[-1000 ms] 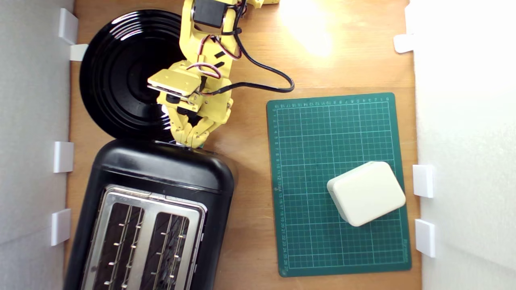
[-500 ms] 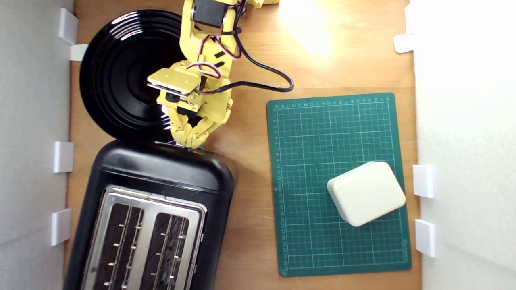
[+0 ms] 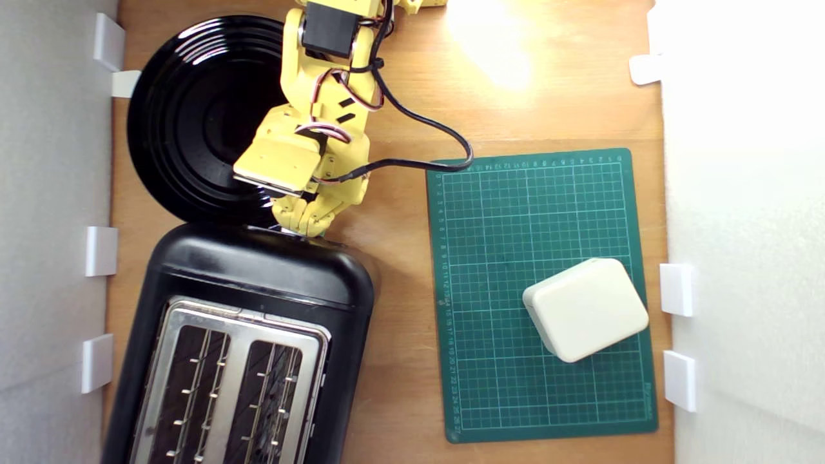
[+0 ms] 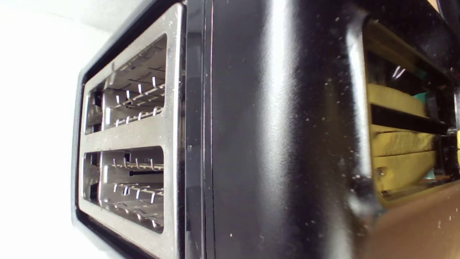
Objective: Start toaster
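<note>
Since a second ago my wrist has pitched forward: its flat yellow camera plate now sits lower in the exterior view and hides the dark gap that showed beneath it, while the black cable has sagged until it touches the top left corner of the green cutting mat [image 3: 541,293]. My tool [image 3: 308,224] itself has hardly shifted; its tip is at the top edge of the toaster [image 3: 258,277], just below the black plate [image 3: 187,122].

That toaster fills the lower left of the exterior view, slots up and empty, with its silver top plate [image 4: 133,136] and wire guides plain in the wrist view. A white box [image 3: 585,308] lies on the mat at the lower right, well apart from the work.

My tool's fingers [image 3: 298,219] look drawn close together, narrow rather than wide, and I see nothing between them. Whether they bear on the lever I cannot tell: the exterior view shows only a trace of teal at the fingertips, and the wrist view gives me yellow and teal reflections in the glossy end wall, not the lever itself.

I judge the step in hand to be the press on the lever at that end wall. Next I need a straight push down along the wall, until the carriage latches, without sliding off the small lever.
</note>
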Motion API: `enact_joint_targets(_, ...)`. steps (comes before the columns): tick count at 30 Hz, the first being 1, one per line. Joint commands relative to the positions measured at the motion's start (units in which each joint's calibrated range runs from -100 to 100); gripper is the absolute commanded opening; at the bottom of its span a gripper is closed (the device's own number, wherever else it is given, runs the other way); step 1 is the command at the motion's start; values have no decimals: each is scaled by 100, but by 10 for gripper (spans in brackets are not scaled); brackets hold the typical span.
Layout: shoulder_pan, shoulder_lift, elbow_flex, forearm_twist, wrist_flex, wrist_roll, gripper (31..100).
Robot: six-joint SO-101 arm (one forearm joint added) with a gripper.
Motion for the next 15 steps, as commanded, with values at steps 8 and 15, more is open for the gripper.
enact_joint_targets(8, 67, 455, -363, 84, 942, 78, 313)
enact_joint_targets(15, 83, 305, -826, 93, 1584, 78, 313)
